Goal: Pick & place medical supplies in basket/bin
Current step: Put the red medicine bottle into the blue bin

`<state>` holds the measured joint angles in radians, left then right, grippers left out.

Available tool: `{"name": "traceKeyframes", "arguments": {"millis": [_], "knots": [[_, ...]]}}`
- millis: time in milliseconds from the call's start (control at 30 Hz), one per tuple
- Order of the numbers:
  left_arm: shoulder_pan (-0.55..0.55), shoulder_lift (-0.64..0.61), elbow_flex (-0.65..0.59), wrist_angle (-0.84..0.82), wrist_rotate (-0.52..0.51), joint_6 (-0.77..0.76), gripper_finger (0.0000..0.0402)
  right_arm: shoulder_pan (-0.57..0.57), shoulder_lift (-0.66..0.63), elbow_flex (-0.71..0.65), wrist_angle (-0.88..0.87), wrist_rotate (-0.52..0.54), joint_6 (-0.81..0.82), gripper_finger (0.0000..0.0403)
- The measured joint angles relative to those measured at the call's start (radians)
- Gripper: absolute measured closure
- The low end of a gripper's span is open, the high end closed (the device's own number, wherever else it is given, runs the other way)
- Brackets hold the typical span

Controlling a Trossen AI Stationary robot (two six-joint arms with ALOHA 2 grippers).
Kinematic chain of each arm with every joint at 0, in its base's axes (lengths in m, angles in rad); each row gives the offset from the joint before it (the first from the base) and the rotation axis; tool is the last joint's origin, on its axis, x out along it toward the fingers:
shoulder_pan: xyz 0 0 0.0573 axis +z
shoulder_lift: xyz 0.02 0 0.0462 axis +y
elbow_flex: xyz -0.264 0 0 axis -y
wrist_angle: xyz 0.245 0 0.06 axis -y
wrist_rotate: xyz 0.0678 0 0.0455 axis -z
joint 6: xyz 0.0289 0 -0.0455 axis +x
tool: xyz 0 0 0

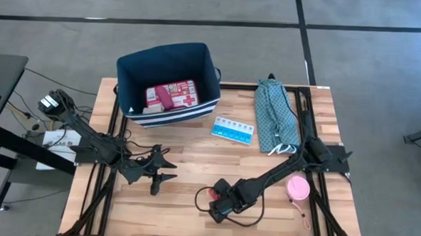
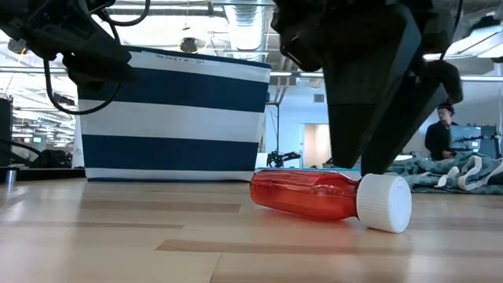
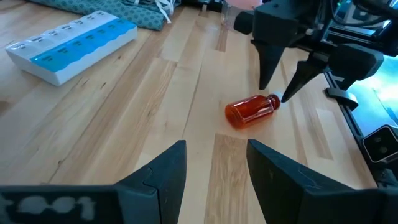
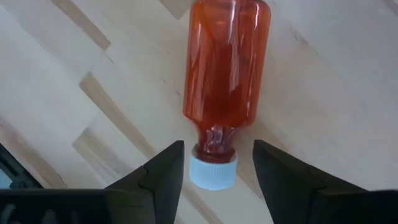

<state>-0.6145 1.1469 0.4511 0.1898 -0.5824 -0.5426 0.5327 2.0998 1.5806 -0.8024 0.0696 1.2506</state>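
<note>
A clear bottle of red liquid with a white cap (image 4: 227, 68) lies on its side on the table, near the near edge (image 1: 211, 195) (image 2: 314, 195) (image 3: 250, 110). My right gripper (image 4: 217, 149) (image 1: 219, 204) is open just above it, one finger on either side of the neck and cap (image 4: 213, 171), not touching. My left gripper (image 3: 216, 149) (image 1: 171, 170) is open and waits left of the bottle. The red-and-white first-aid case (image 1: 172, 96) lies inside the navy striped bin (image 1: 167, 48) (image 2: 177, 118). The light-blue pill organizer (image 1: 233, 130) (image 3: 68, 46) and the pink disc (image 1: 297, 187) lie flat on the table.
The teal patterned cloth bundle (image 1: 275, 115) lies along the table's right side, past the organizer. The bin stands at the far left of the table. Bare wood shows between the two grippers and in front of the bin. A person (image 2: 440, 134) stands in the room behind.
</note>
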Motion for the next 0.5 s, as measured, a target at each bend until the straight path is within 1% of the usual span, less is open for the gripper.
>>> {"name": "traceKeyframes", "arguments": {"millis": [233, 500], "knots": [[0.0, 0.0, 0.0, 0.0, 0.0, 0.0, 0.0245, -0.012, 0.0, 0.0, 0.004, -0.028, -0.003, 0.0209], [0.0, 0.0, 0.0, 0.0, 0.0, 0.0, 0.0245, -0.014, 0.05, 0.002, 0.031, -0.073, -0.005, 0.0211]]}}
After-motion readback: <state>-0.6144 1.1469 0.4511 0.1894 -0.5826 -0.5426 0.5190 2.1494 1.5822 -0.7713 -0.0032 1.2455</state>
